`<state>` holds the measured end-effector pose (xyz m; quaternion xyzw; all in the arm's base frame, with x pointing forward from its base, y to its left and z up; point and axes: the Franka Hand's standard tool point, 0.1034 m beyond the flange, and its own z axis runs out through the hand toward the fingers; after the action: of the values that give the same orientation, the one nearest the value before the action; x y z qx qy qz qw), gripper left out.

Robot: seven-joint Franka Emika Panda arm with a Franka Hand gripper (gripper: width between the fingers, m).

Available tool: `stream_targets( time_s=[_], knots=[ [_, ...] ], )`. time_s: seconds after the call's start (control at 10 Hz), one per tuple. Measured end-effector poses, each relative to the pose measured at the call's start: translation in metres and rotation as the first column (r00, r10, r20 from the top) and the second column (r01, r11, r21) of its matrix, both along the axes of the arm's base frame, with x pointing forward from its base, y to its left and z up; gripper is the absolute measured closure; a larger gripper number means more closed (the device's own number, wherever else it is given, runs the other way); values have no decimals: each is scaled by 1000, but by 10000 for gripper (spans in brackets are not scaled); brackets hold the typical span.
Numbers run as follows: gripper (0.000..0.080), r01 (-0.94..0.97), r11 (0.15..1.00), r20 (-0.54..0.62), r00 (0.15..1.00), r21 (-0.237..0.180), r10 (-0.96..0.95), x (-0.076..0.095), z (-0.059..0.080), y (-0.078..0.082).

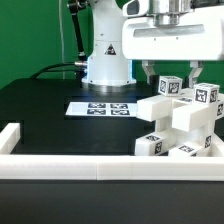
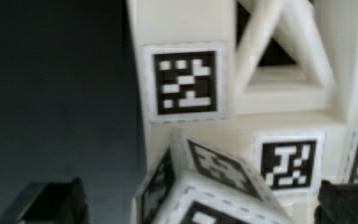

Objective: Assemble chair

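The chair parts (image 1: pixel 185 122) are white blocky pieces with black-and-white tags, clustered on the black table at the exterior view's right. A small tagged block (image 1: pixel 170 87) stands on top of the cluster. My gripper (image 1: pixel 172 80) hangs over it, jaws wide apart, one finger (image 1: pixel 149 72) on each side of the block. In the wrist view the tagged white pieces (image 2: pixel 220 95) fill the right part of the frame. The gripper (image 2: pixel 208 198) straddles a tilted tagged block (image 2: pixel 229 175), and a dark gap shows between one finger (image 2: pixel 51 200) and the block. Nothing is held.
The marker board (image 1: pixel 100 107) lies flat in front of the robot base (image 1: pixel 105 60). A long white border wall (image 1: pixel 90 166) runs along the table's front, with a side piece (image 1: pixel 20 135) at the exterior view's left. A loose tagged piece (image 1: pixel 150 146) lies by the wall.
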<state>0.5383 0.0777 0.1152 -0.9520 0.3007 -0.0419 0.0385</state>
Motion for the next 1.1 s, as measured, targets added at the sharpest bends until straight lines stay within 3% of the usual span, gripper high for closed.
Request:
stream_targets(
  time_s=[0.4, 0.7, 0.8, 0.9, 1.0, 1.1],
  knots=[
    [150, -317, 947, 4, 948, -58, 317, 2, 1, 1],
    [150, -584, 805, -12, 810, -99, 586, 2, 0, -5],
    [150, -578, 810, -11, 815, -98, 580, 2, 0, -5],
    [292, -578, 810, -11, 815, -98, 580, 2, 0, -5],
    [292, -578, 810, -11, 815, -98, 580, 2, 0, -5],
    [431, -578, 810, -11, 815, -98, 580, 2, 0, -5]
  ],
)
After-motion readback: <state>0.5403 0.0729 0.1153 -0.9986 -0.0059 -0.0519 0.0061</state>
